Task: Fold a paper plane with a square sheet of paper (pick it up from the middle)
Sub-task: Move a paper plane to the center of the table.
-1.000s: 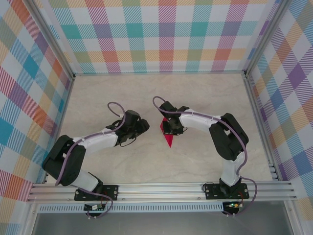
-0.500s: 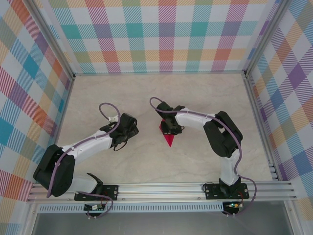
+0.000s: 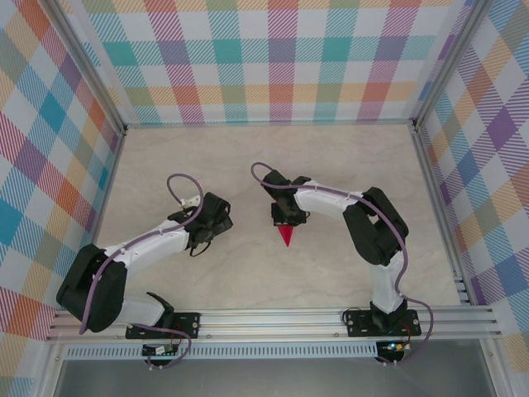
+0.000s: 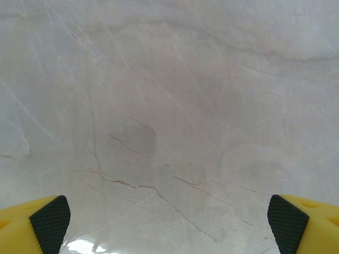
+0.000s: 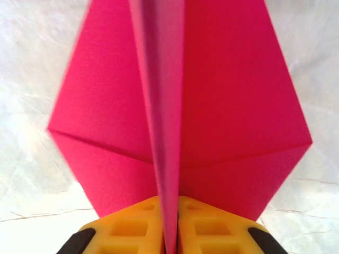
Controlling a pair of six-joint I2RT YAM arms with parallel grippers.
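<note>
Robotics lab test cell: bare aluminium frame, plaid-printed walls, marble-look tabletop.

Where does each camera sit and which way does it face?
Top external: overhead from the near edge, looking down at the table; left arm and right arm show.
Left wrist: faces bare table past the open left gripper.
Right wrist: faces the paper plane pinched in the right gripper.
Top and right wrist share the paper plane.
</note>
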